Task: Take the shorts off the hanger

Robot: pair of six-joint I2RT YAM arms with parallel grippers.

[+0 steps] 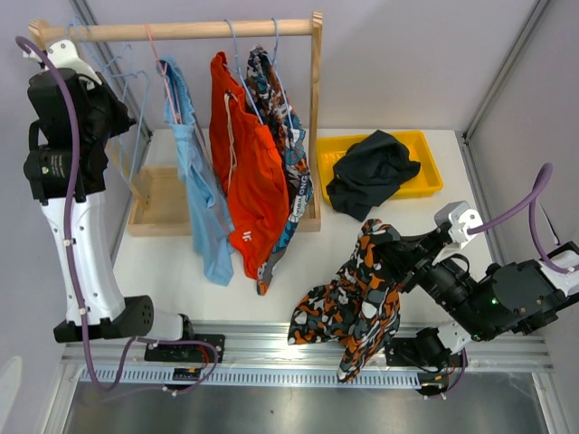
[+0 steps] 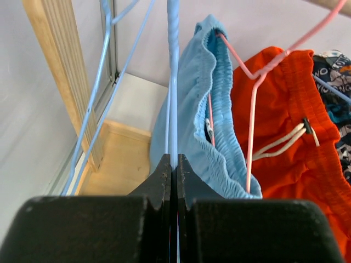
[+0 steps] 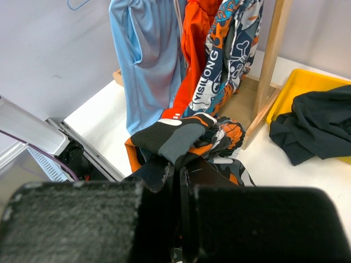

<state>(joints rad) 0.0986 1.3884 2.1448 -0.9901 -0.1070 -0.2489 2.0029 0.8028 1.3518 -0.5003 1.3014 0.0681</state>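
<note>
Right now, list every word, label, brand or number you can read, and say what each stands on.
"VISILONG": white letters running up the blue-orange-white print shorts, right wrist view.
Small white mark low on the plain orange shorts, top view: too small to read.
Letter fragments on the print shorts in the left wrist view: cut off, unreadable.
Nothing else legible.

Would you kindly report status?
Left gripper shut on blue wire hanger. Right gripper shut on orange-grey-white camouflage fabric shorts. Light blue, plain orange, printed shorts on wooden rack.
</note>
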